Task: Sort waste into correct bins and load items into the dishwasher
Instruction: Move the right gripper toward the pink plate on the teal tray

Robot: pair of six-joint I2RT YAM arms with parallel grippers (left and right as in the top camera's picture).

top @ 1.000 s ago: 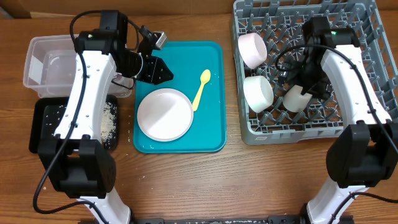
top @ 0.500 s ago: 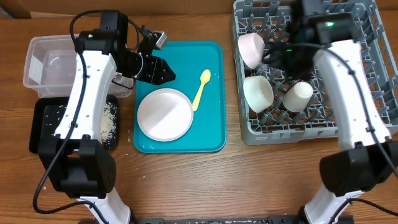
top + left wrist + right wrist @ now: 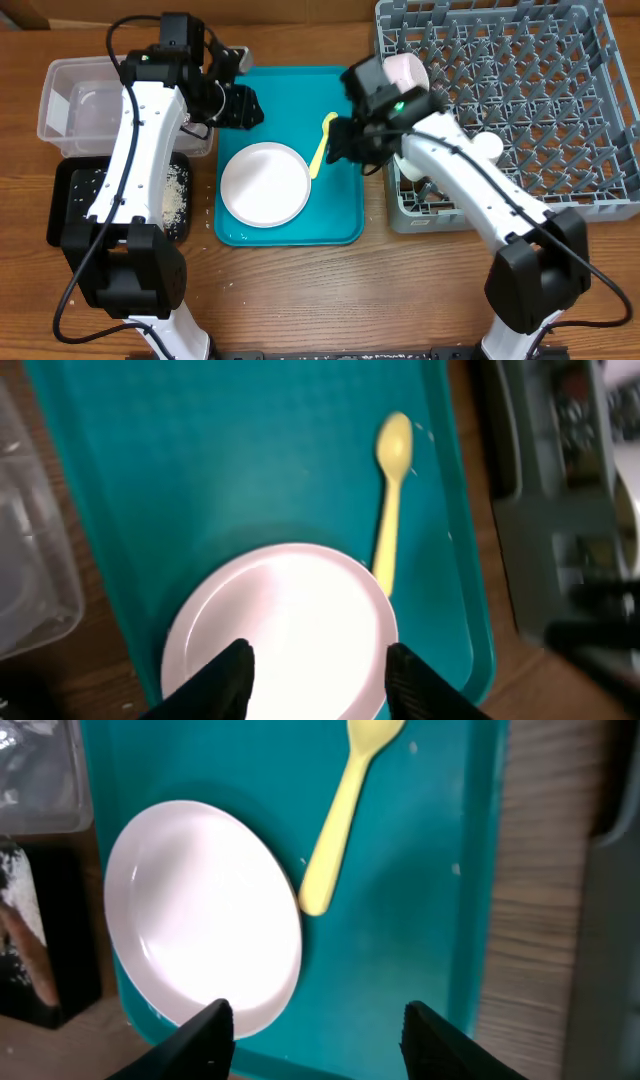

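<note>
A white plate [image 3: 264, 184] and a yellow spoon [image 3: 324, 142] lie on the teal tray [image 3: 290, 232]. Both also show in the left wrist view, plate [image 3: 290, 620] and spoon [image 3: 390, 520], and in the right wrist view, plate [image 3: 200, 910] and spoon [image 3: 335, 830]. My left gripper [image 3: 243, 104] is open and empty above the tray's back left corner [image 3: 318, 665]. My right gripper [image 3: 345, 142] is open and empty above the tray's right side, next to the spoon [image 3: 315, 1035]. The grey dish rack [image 3: 560, 205] holds a pink bowl [image 3: 408, 70] and white cups, partly hidden by my right arm.
A clear plastic bin [image 3: 70, 105] stands at the far left. A black bin [image 3: 75, 205] with white crumbs lies in front of it. The rack's left wall stands close to the tray's right rim.
My right arm has swung left out of the dish rack to above the tray's right side, leaving the white cup in the rack. My left gripper has drawn back a little.
</note>
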